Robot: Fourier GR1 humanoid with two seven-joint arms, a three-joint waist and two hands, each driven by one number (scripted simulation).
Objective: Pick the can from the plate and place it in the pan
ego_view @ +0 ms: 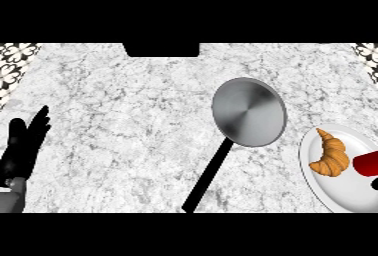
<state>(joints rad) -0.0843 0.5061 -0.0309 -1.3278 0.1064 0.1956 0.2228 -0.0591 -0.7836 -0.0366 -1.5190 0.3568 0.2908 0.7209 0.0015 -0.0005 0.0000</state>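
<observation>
Down at the lower left edge, the left hand [22,145] rests open with fingers straight and pointing up, holding nothing; its grey forearm enters from the bottom corner. No right hand clearly shows, only a small dark shape at the right edge that cannot be identified. Far across the counter from the left hand, a white plate [336,192] carries a croissant [331,154] and, just beyond it at the frame's right edge, the red can [367,165], mostly cut off. Between hand and plate lies the pan [249,112], its black handle running back toward the robot. The can likely handles as light, rigid and smooth, so wrapping fingers and thumb round its side wall seems best.
</observation>
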